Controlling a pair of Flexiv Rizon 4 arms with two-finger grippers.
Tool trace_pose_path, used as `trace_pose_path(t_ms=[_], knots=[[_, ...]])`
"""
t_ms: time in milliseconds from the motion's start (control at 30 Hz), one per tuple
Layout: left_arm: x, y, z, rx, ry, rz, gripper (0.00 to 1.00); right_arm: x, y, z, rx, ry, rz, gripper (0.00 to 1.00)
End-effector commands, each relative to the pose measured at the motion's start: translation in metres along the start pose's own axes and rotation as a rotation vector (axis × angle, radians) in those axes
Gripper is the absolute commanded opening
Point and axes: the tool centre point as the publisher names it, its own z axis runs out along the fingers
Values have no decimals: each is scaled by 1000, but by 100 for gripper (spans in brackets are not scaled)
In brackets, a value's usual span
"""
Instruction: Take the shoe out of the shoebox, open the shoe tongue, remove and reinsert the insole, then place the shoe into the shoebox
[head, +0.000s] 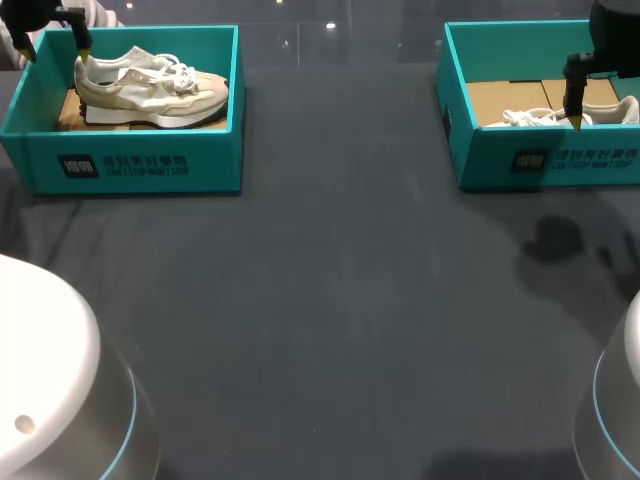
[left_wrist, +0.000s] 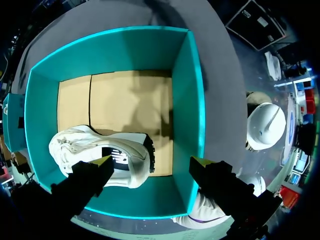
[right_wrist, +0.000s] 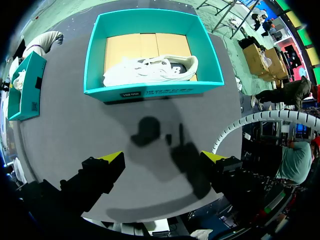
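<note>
A beige and white sneaker (head: 150, 88) stands upright in the teal shoebox (head: 140, 160) at the back left. My left gripper (head: 57, 50) hangs open above that box's left end. In the left wrist view one finger is over the sneaker's (left_wrist: 100, 155) heel end and the other over the box wall (left_wrist: 192, 100), with the left gripper (left_wrist: 151, 162) touching nothing. A second teal shoebox (head: 560, 160) at the back right holds a white shoe (head: 545, 117). My right gripper (right_wrist: 164, 157) is open and empty, high over the table in front of this box (right_wrist: 150, 92) and its shoe (right_wrist: 150, 70).
The dark grey table (head: 330, 300) stretches between the two boxes. White rounded robot bases (head: 50, 380) (head: 615, 400) stand at the near left and near right corners. The right arm's shadow (right_wrist: 150, 130) falls on the table before the right box.
</note>
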Motion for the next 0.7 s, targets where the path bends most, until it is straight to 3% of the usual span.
trace_pose_path(t_ms=[33,700], knots=[[-1,4,7,-1,-2,7,100,0,0,0,0,-1,1,100],[-21,32,34,-15,9,-10,89,0,0,0,0,-1,1,100]])
